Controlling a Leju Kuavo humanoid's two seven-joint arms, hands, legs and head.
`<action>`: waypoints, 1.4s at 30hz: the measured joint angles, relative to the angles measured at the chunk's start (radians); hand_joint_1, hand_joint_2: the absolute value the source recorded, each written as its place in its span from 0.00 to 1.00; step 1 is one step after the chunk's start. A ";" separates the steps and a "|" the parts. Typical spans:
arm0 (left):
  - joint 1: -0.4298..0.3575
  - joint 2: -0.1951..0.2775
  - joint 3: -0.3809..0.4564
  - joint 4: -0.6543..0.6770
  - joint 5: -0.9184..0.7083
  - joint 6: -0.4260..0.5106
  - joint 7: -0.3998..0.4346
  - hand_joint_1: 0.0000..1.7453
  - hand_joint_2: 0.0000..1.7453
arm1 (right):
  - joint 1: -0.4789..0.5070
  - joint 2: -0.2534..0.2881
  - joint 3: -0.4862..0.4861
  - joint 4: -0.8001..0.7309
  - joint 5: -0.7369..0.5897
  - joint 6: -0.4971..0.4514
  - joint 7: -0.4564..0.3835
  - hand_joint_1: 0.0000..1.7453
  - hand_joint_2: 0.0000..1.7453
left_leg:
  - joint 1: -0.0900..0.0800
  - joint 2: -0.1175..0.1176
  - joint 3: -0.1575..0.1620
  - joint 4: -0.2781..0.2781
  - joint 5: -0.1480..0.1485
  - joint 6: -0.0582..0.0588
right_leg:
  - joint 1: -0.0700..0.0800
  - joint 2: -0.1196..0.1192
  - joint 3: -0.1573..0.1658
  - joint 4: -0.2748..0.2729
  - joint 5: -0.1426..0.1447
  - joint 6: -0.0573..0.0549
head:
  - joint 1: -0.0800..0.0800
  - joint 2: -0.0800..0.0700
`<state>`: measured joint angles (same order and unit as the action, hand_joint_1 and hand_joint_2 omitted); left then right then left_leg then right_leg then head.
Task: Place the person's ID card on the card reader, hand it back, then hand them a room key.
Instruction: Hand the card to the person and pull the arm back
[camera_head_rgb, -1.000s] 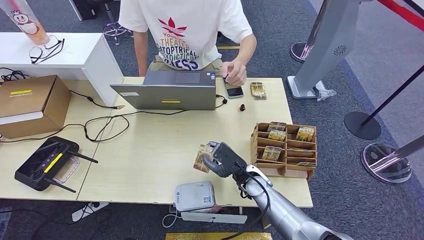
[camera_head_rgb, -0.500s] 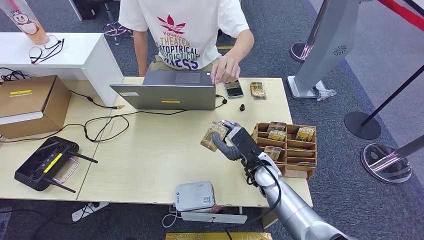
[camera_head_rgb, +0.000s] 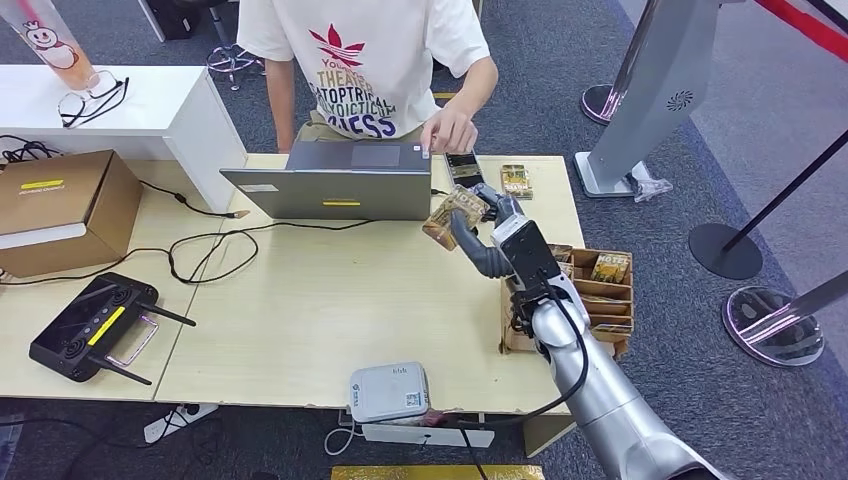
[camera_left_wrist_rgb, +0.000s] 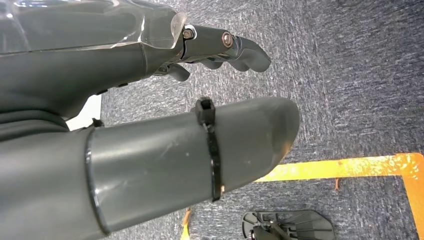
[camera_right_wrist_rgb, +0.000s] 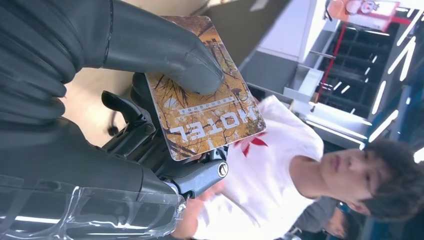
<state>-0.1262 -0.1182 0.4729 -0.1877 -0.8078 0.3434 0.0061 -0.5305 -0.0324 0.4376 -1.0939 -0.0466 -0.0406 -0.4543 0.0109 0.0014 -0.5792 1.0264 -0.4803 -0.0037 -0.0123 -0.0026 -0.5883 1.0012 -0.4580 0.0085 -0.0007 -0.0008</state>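
Note:
My right hand (camera_head_rgb: 484, 238) is raised over the far side of the table and pinches a brown HOTEL room key card (camera_head_rgb: 450, 214) between thumb and fingers. In the right wrist view the card (camera_right_wrist_rgb: 210, 110) lies under my thumb (camera_right_wrist_rgb: 165, 55), its printed face showing. A person in a white T-shirt (camera_head_rgb: 370, 60) stands behind the table, with one hand (camera_head_rgb: 448, 132) just beyond the card, by a phone (camera_head_rgb: 462, 166). The white card reader (camera_head_rgb: 388, 392) sits at the table's near edge. My left hand (camera_left_wrist_rgb: 150, 115) hangs over the carpet, holding nothing, fingers loosely apart.
A wooden rack of key cards (camera_head_rgb: 590, 290) stands right of my right arm. An open laptop (camera_head_rgb: 340, 185) sits at the back, with cables trailing left. A black controller (camera_head_rgb: 92, 325) and a cardboard box (camera_head_rgb: 60, 205) are at the left. A loose key card (camera_head_rgb: 516, 180) lies beside the phone.
My right hand has carried the key card up and toward the person. The person's hand has lifted off the phone and moved a little left.

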 joint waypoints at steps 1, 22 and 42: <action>0.000 0.000 0.000 0.000 0.000 -0.001 0.000 0.00 0.00 | -0.010 0.000 -0.003 0.000 0.003 0.000 0.000 1.00 1.00 | 0.000 0.000 0.000 0.000 0.000 0.000 | 0.000 0.000 0.000 0.000 0.000 0.000 | 0.000 0.000; -0.026 -0.012 -0.025 0.000 -0.030 -0.013 0.018 0.00 0.00 | -0.247 0.046 0.004 0.226 0.222 -0.217 -0.004 1.00 1.00 | 0.000 0.000 -0.001 0.000 0.000 0.000 | 0.000 -0.001 0.000 0.000 0.000 0.000 | 0.000 0.000; -0.025 -0.013 -0.025 0.000 -0.028 -0.010 0.012 0.00 0.00 | -0.290 0.083 0.049 0.343 0.331 -0.315 -0.004 0.00 1.00 | 0.000 -0.001 -0.001 0.000 0.000 0.000 | 0.000 -0.001 0.000 0.000 0.000 0.000 | 0.000 0.000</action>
<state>-0.1507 -0.1310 0.4479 -0.1877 -0.8361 0.3332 0.0186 -0.8208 0.0507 0.4866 -0.7509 0.2840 -0.3559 -0.4582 0.0109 0.0009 -0.5798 1.0264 -0.4801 -0.0037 -0.0123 -0.0032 -0.5884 1.0016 -0.4578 0.0083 -0.0008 -0.0008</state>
